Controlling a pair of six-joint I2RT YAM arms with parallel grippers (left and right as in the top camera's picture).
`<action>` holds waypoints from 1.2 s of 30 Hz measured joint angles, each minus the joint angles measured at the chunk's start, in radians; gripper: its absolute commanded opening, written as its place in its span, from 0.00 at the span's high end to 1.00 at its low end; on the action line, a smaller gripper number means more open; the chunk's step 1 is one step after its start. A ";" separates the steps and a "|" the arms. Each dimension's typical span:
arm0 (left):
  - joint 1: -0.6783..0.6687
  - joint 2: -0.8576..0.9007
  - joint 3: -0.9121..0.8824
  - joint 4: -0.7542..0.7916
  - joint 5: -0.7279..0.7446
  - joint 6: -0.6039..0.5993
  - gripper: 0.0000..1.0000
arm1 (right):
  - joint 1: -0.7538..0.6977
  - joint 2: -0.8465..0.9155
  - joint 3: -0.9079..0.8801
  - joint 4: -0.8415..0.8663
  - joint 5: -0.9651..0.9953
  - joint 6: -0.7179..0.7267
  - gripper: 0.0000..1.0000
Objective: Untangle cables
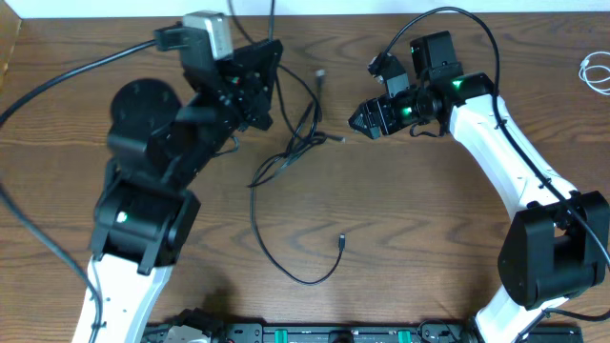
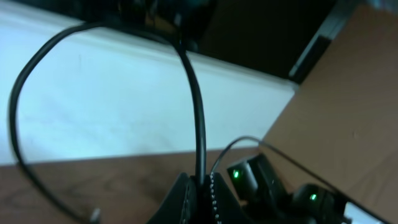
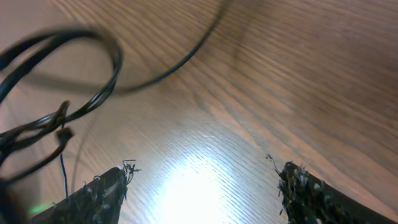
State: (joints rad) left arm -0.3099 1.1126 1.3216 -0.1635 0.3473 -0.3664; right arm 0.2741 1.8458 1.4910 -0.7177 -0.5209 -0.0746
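Thin black cables [image 1: 297, 143] lie tangled on the wooden table between the arms. One long loop [image 1: 305, 279] trails toward the front and ends in a small plug [image 1: 341, 241]. Another plug [image 1: 320, 74] lies behind the tangle. My left gripper [image 2: 202, 190] is shut on a black cable [image 2: 198, 106] that arches up and away from its jaws; in the overhead view the left gripper [image 1: 267, 90] sits just left of the tangle. My right gripper [image 1: 358, 121] is just right of the tangle. In its wrist view the right gripper [image 3: 202, 180] stands open over bare wood, with cable loops [image 3: 68, 112] ahead on the left.
A short white cable [image 1: 597, 71] lies coiled at the far right edge. A thick black cord [image 1: 67, 76] bows out left from the left arm and loops back to it. The right arm's green lights [image 2: 235, 173] show close beyond my left fingers.
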 measured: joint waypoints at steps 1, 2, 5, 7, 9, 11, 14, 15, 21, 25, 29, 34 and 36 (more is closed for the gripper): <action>0.000 -0.012 0.000 0.006 -0.014 -0.001 0.92 | 0.000 0.000 0.000 0.003 -0.020 0.002 0.24; 0.000 -0.022 0.000 0.010 -0.033 -0.003 0.92 | 0.000 0.000 0.000 0.005 -0.047 0.001 0.24; 0.000 -0.028 0.000 0.009 -0.086 -0.004 0.92 | 0.000 0.000 0.000 0.016 -0.134 -0.002 0.25; 0.000 -0.023 0.000 0.002 -0.119 -0.007 0.93 | 0.000 0.000 0.000 0.025 -0.193 -0.003 0.25; 0.000 -0.014 0.000 -0.008 -0.153 -0.014 0.92 | 0.000 0.000 0.000 0.028 -0.253 -0.003 0.27; 0.000 -0.002 0.000 -0.028 -0.183 -0.022 0.93 | 0.000 0.000 0.000 0.028 -0.314 -0.003 0.29; 0.000 0.027 0.000 -0.074 -0.235 -0.040 0.93 | 0.000 0.000 0.000 0.029 -0.398 -0.002 0.32; 0.000 0.038 0.000 -0.087 -0.250 -0.050 0.92 | 0.000 0.000 0.000 0.029 -0.427 -0.002 0.32; 0.000 0.110 0.000 -0.114 -0.305 -0.092 0.93 | 0.042 0.000 0.000 0.050 -0.518 0.032 0.34; 0.000 0.137 0.000 -0.120 -0.331 -0.111 0.93 | 0.124 0.000 0.000 0.115 -0.480 0.142 0.34; 0.000 0.142 0.000 -0.148 -0.362 -0.121 0.92 | 0.208 0.000 0.000 0.172 -0.375 0.295 0.34; 0.000 0.142 0.000 -0.172 -0.385 -0.131 0.93 | 0.290 0.000 0.000 0.161 -0.164 0.491 0.34; 0.000 0.142 0.000 -0.181 -0.388 -0.131 0.93 | 0.322 0.000 0.000 0.151 -0.065 0.556 0.34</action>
State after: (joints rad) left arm -0.3099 1.2549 1.3216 -0.3443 -0.0402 -0.4976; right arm 0.5964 1.8458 1.4906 -0.5667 -0.5861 0.4816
